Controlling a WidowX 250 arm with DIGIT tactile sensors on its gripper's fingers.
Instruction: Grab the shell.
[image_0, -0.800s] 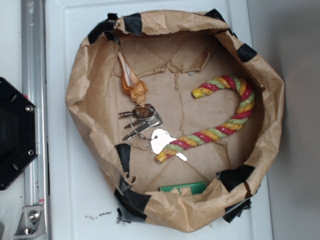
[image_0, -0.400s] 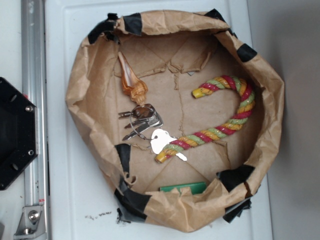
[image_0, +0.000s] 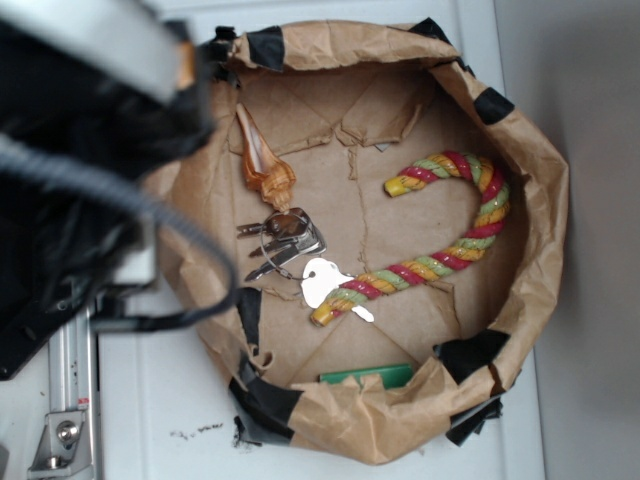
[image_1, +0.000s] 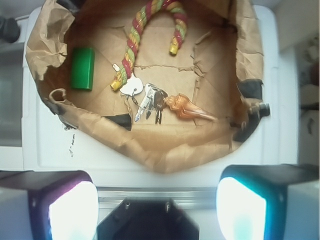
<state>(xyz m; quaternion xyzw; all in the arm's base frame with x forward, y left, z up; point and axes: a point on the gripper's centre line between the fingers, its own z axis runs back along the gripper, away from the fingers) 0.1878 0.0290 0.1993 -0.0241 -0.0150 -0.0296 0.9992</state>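
Observation:
The shell (image_0: 262, 165) is orange-brown and cream. It lies inside the brown paper bowl (image_0: 540, 200) at its upper left, with its pointed tip toward the rim and its knobby end touching the key bunch (image_0: 282, 240). In the wrist view the shell (image_1: 187, 107) is far ahead, beyond the bowl's near wall (image_1: 165, 150). My gripper (image_1: 156, 207) is open, its two fingers wide apart with nothing between them. It hangs outside the bowl, over the white table. In the exterior view only my blurred black arm (image_0: 90, 130) shows, left of the bowl.
A striped rope cane (image_0: 450, 250) curves across the bowl's right side. A white tag (image_0: 322, 283) lies by the keys. A green block (image_0: 368, 376) sits against the bowl's wall. A metal rail (image_0: 70, 380) runs along the left. The black base (image_1: 147, 220) is beyond the rail.
My arm has swung into the exterior view at the upper left, covering the bowl's left rim. The shell, keys and cane have not moved.

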